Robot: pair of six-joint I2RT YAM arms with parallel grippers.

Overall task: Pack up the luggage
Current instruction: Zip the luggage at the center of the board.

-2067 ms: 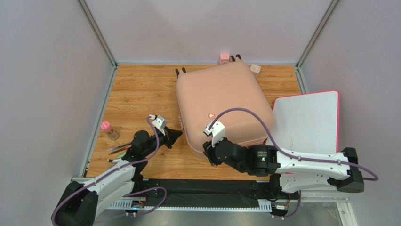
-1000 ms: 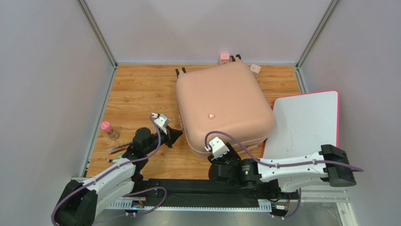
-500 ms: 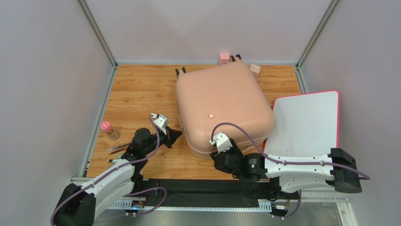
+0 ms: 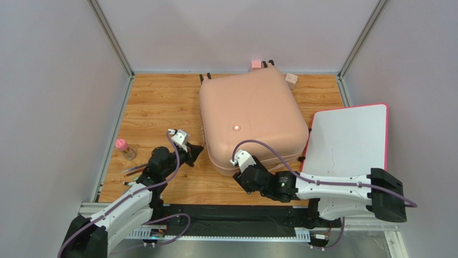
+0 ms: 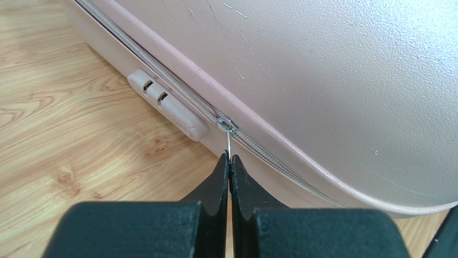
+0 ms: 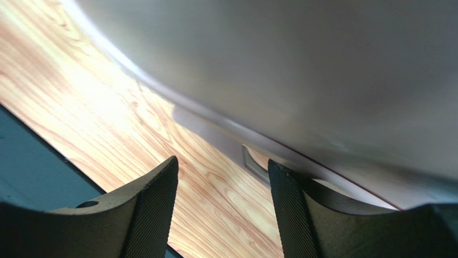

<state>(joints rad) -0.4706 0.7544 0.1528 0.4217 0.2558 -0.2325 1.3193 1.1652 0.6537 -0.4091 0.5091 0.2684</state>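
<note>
Luggage lay closed on the wooden surface before us, our left claw pinched its zipper pull, our right claw stood spread at its near edge.

A white board with a pink rim lies at the right side of the wooden table, hanging past its edge. At the left edge stands a small pink-capped bottle, with pens just nearer. A pink block and a beige block sit along the back.
</note>
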